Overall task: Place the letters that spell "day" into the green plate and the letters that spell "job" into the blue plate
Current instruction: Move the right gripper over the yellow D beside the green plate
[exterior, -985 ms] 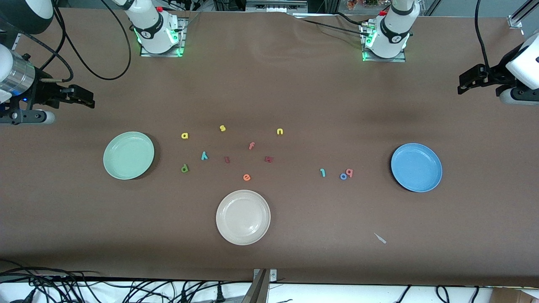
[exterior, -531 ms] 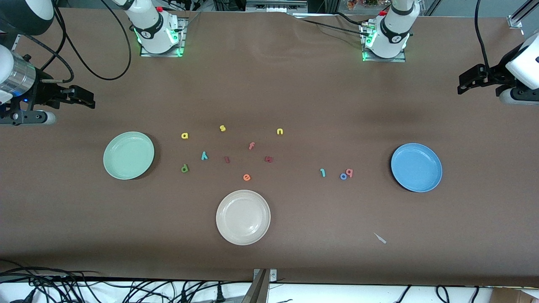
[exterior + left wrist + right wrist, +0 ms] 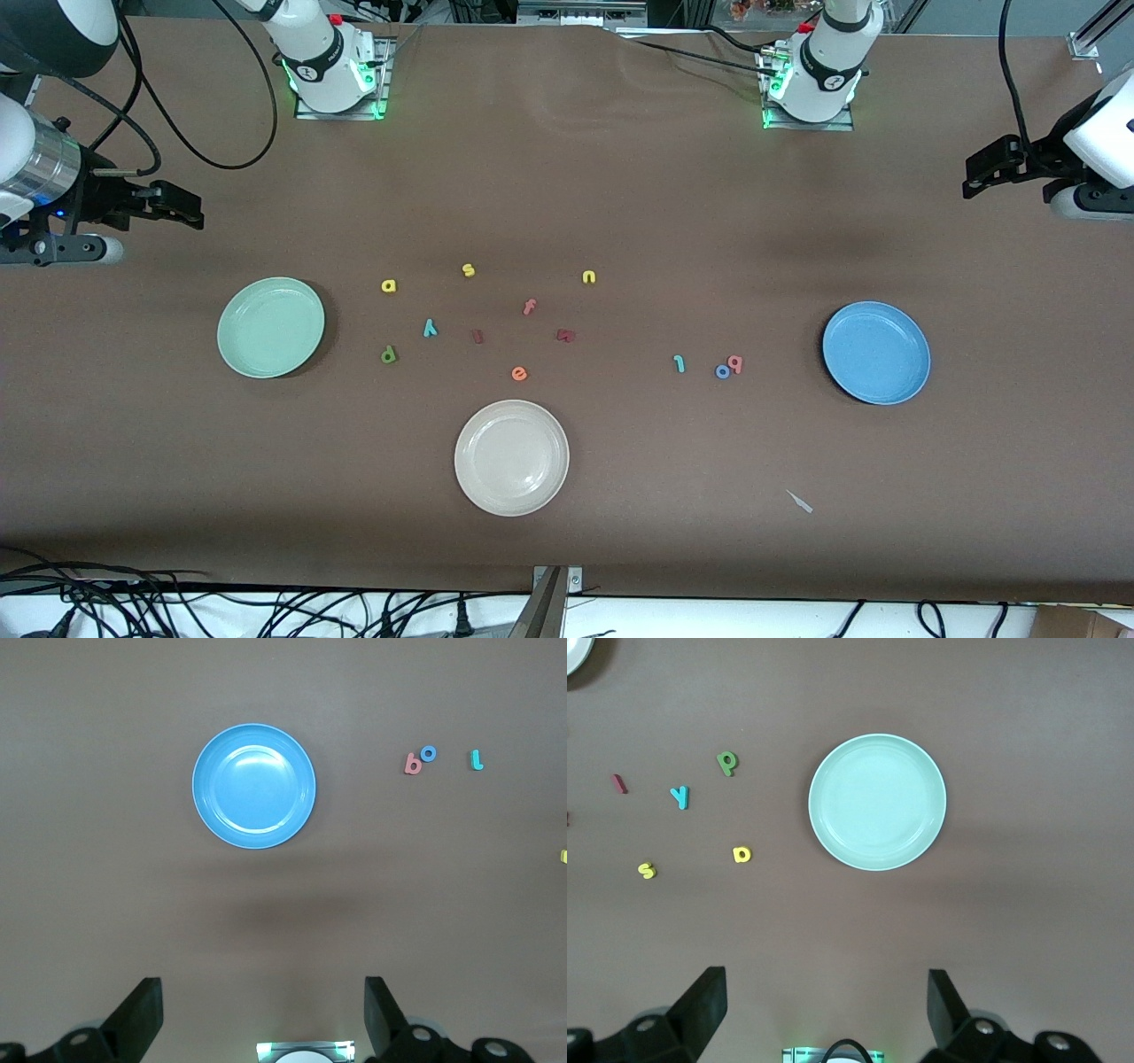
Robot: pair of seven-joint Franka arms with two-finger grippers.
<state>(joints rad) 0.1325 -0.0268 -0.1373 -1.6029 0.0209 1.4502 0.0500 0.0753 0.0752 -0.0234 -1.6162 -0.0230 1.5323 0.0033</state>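
Note:
The green plate [image 3: 271, 327] [image 3: 877, 802] lies toward the right arm's end of the table. Beside it lie the yellow "a" [image 3: 388, 285] [image 3: 741, 854], teal "y" [image 3: 430, 328] [image 3: 679, 796] and dark green "d" [image 3: 388, 354] [image 3: 726, 762]. The blue plate [image 3: 876, 353] [image 3: 254, 786] lies toward the left arm's end. The teal "l" [image 3: 679, 363] [image 3: 477, 759], blue "o" [image 3: 722, 371] [image 3: 428, 752] and pink "b" [image 3: 735, 362] [image 3: 412, 764] sit near it. Both plates hold nothing. My right gripper [image 3: 195, 213] [image 3: 827, 1005] and left gripper [image 3: 972, 182] [image 3: 263, 1010] hang high over bare table at their ends, open and holding nothing.
A cream-white plate [image 3: 511, 457] sits nearer the front camera, mid-table. Other letters are scattered in the middle: yellow "s" [image 3: 469, 269] and "u" [image 3: 589, 277], orange "f" [image 3: 529, 307] and "e" [image 3: 519, 373], two dark red ones [image 3: 477, 336]. A pale scrap [image 3: 800, 501] lies near the front edge.
My right gripper has edged slightly toward the table's middle. The left arm, the plates and the letters have not moved.

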